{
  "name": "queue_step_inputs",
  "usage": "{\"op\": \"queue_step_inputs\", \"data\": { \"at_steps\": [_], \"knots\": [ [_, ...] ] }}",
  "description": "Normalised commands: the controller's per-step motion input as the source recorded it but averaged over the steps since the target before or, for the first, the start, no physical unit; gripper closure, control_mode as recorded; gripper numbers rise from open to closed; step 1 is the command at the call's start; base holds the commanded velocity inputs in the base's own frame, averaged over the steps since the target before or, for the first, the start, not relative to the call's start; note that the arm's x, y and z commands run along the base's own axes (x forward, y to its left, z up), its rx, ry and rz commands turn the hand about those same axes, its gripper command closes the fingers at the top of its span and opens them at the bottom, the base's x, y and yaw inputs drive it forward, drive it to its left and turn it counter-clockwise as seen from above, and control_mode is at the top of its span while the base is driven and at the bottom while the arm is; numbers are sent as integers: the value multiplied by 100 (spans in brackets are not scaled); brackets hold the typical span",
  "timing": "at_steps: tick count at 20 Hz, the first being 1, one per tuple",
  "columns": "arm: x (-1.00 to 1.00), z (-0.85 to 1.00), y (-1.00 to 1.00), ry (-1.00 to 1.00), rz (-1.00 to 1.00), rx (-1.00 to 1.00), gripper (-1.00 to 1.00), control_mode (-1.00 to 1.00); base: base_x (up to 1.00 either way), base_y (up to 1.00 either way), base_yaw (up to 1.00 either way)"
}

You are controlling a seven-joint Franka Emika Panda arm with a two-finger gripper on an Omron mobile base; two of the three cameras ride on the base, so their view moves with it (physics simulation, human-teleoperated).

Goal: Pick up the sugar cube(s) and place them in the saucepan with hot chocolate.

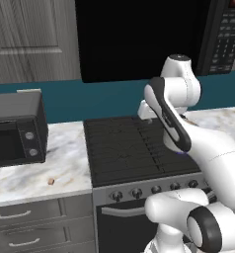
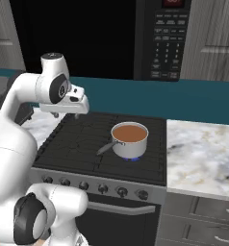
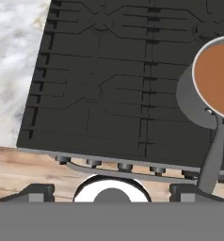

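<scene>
The sugar cube point(image 1: 51, 181), a tiny tan speck, lies on the marble counter point(image 1: 65, 158) left of the stove, near its front edge. On the stove's right front burner stands the steel saucepan point(image 2: 131, 148) of brown hot chocolate, its handle point(image 2: 105, 147) pointing to the front left. In the hand view the saucepan point(image 3: 191, 99) sits at the right edge. My gripper point(image 2: 68, 114) hangs open and empty above the stove's left front, well apart from both the pan and the cube. In the hand view the gripper point(image 3: 112, 193) has its tips spread wide.
The black stove top point(image 1: 122, 148) has a row of knobs point(image 1: 136, 192) along its front. A dark toaster oven point(image 1: 16, 131) stands on the left counter. A microwave panel point(image 2: 166, 41) hangs above, and marble counter point(image 2: 203, 153) continues right of the stove.
</scene>
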Motion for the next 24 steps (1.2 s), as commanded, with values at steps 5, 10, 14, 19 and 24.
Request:
{"op": "queue_step_inputs", "data": {
  "at_steps": [5, 10, 14, 19, 24],
  "knots": [
    [-33, -27, 64, 0, 11, 0, -100, -100, 0, 0, 0],
    [-23, -21, 92, 0, 23, -3, -100, -100, 0, 0, 0],
    [-21, -8, 92, 0, 30, -10, -100, -100, 0, 0, 0],
    [-17, -10, 72, -1, 17, -8, -100, -100, 0, 0, 0],
    [-28, -10, 50, -1, 11, -4, -100, -100, 0, 0, 0]
  ]
}}
